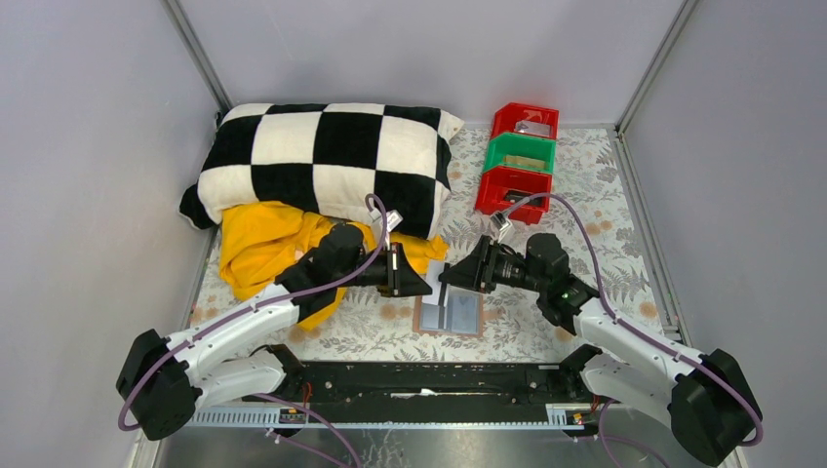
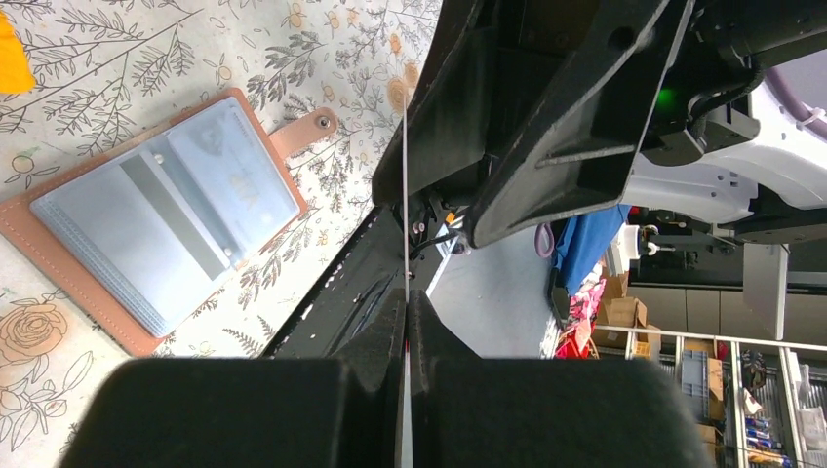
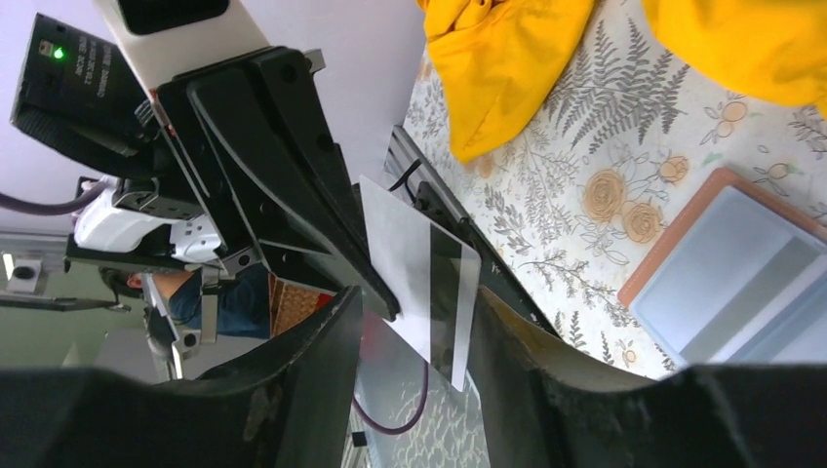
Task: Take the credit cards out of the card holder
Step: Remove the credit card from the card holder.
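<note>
Hovering over floral tablecloth (image 1: 605, 175), left tool (image 1: 426, 284) clamps a card (image 3: 419, 273); right tool (image 1: 447, 277) has jaws apart.

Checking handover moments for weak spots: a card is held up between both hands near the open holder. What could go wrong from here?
1. The left hand pinches the credit card near one edge only; if it releases before the open right hand closes, the card may drop.
2. A dropped card could land back on the card holder lying close below.
</note>
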